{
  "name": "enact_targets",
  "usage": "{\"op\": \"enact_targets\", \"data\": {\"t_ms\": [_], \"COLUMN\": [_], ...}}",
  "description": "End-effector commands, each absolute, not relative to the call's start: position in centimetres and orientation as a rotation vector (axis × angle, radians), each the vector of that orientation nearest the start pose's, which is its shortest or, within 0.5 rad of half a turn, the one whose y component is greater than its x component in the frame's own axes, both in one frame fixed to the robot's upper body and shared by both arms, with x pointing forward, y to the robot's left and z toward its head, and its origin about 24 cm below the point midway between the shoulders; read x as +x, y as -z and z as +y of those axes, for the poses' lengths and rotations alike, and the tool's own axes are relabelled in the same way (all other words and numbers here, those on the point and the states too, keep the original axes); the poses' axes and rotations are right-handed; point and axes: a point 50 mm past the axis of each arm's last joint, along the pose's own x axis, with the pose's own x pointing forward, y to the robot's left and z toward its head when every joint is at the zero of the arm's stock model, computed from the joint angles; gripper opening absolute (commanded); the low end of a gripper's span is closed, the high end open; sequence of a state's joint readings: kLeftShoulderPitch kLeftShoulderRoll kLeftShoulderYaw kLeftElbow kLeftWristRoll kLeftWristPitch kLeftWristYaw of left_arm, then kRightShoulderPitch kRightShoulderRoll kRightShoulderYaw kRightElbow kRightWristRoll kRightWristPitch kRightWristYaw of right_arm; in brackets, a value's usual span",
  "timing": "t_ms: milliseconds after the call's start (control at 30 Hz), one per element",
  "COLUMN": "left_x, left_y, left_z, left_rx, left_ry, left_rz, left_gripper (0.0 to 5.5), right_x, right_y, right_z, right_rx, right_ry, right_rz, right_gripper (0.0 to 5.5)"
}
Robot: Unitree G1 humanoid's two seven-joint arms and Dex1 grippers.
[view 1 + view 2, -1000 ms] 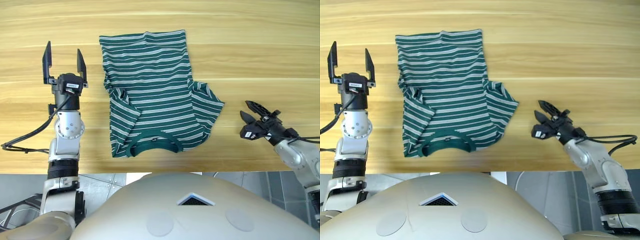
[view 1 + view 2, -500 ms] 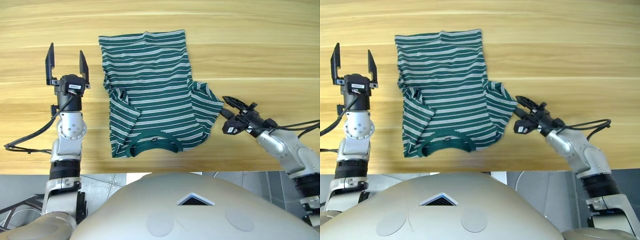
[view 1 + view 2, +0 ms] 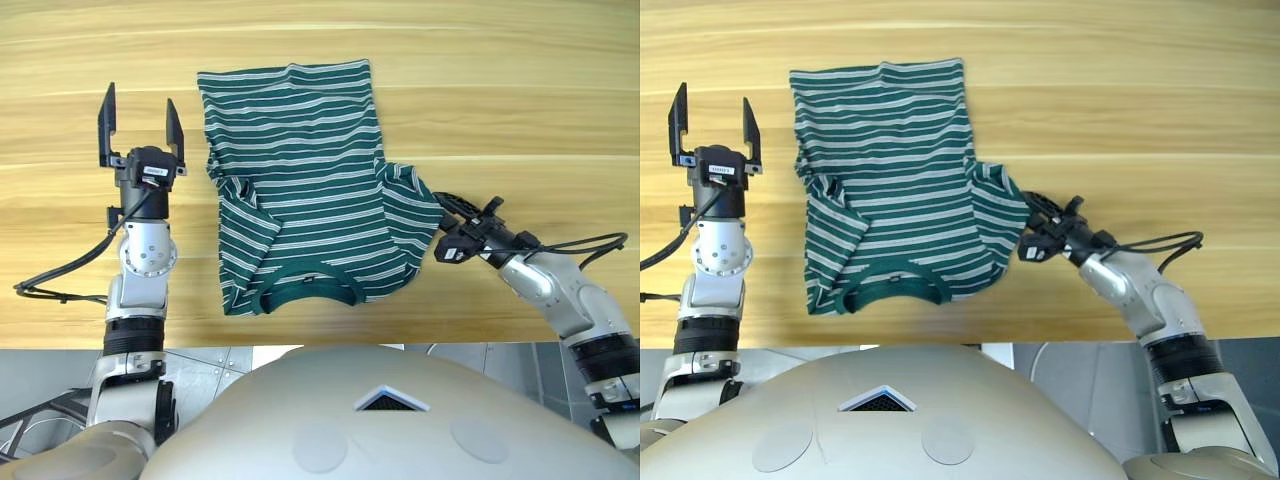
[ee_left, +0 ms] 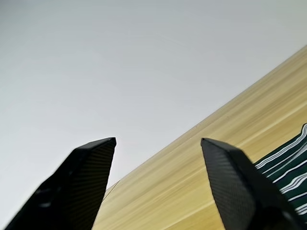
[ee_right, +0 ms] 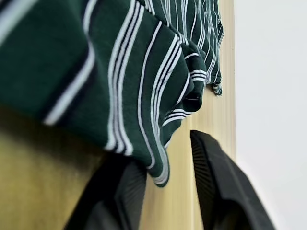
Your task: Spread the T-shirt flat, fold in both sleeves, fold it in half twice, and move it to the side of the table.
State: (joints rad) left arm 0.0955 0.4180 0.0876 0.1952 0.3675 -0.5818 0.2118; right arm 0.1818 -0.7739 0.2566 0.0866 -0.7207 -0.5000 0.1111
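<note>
The T-shirt (image 3: 300, 170) lies spread on the tabletop (image 3: 520, 100) between the tools, its sleeve (image 3: 415, 205) edging between the closing right tool's (image 3: 443, 225) fingers, the left tool (image 3: 140, 97) gaping alongside, so by my reckoning the right sleeve, both halvings and the move remain.

Silver-grey left arm (image 3: 141, 256) & right arm (image 3: 556, 291), round joints, black ribbed collars. Black left gripper (image 3: 140, 98) & right gripper (image 3: 445, 228), 2 pointed fingers ea. White label (image 3: 153, 172) at left gripper's base; black cable (image 3: 60, 276) beside.
</note>
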Motion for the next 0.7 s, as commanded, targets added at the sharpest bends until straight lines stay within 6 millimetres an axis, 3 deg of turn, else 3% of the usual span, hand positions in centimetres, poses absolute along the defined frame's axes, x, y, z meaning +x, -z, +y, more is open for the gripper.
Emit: {"op": "enact_targets", "data": {"t_ms": [33, 233, 700], "left_x": [22.1, 22.0, 22.0], "left_y": [-5.1, -4.8, -4.6], "left_z": [23.8, 23.7, 23.5], "left_rx": [0.732, 0.724, 0.722], "left_ry": [-0.045, -0.043, -0.029], "left_rz": [-0.323, -0.315, -0.313], "left_gripper": [3.31, 3.31, 3.31], "right_x": [17.9, 18.3, 18.2], "right_y": [0.3, 0.4, -1.0], "right_z": [-22.3, -22.2, -20.5], "right_rx": [-1.353, -1.353, -1.255], "right_ry": [-0.844, -0.845, -0.83], "right_rz": [0.044, 0.041, -0.095], "right_gripper": [0.88, 0.04, 0.01]}}
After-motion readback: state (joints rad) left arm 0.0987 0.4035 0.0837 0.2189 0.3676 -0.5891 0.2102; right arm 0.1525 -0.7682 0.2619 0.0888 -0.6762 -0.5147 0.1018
